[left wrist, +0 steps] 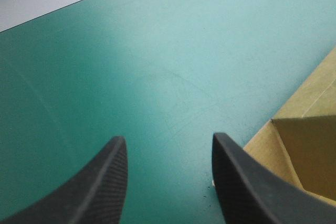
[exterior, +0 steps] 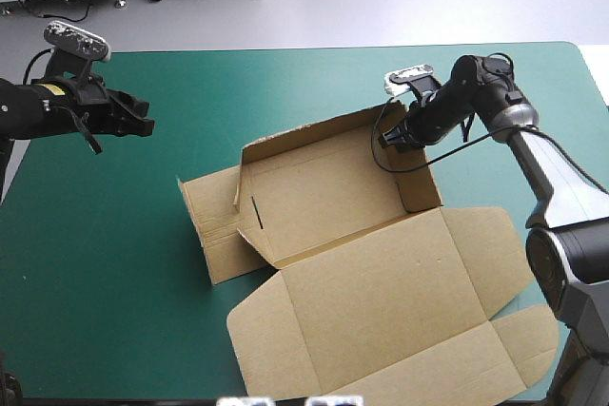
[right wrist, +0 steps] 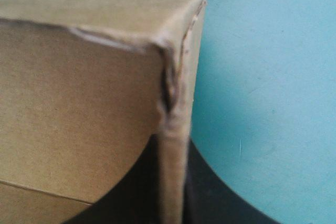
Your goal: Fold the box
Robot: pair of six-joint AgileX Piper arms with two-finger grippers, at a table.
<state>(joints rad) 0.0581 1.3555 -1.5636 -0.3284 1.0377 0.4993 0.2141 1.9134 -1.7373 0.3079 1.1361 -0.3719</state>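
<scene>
The brown box (exterior: 333,197) stands in the middle of the table with its far wall and right wall raised. Its lid (exterior: 381,311) lies flat toward the front, and a left flap (exterior: 214,225) lies flat on the cover. My right gripper (exterior: 395,135) is at the box's far right corner, shut on the box. In the right wrist view the corner wall (right wrist: 79,119) runs between its black fingers (right wrist: 215,198). My left gripper (exterior: 143,125) hovers open over the cover, well left of the box. In its wrist view, the box's edge (left wrist: 310,150) lies beside the open gripper (left wrist: 169,139).
The flat lid and its side flaps (exterior: 519,339) reach the table's front edge and come close to its right edge. Teal-green cover (exterior: 105,263) stretches from the box's left flap to the table's left edge.
</scene>
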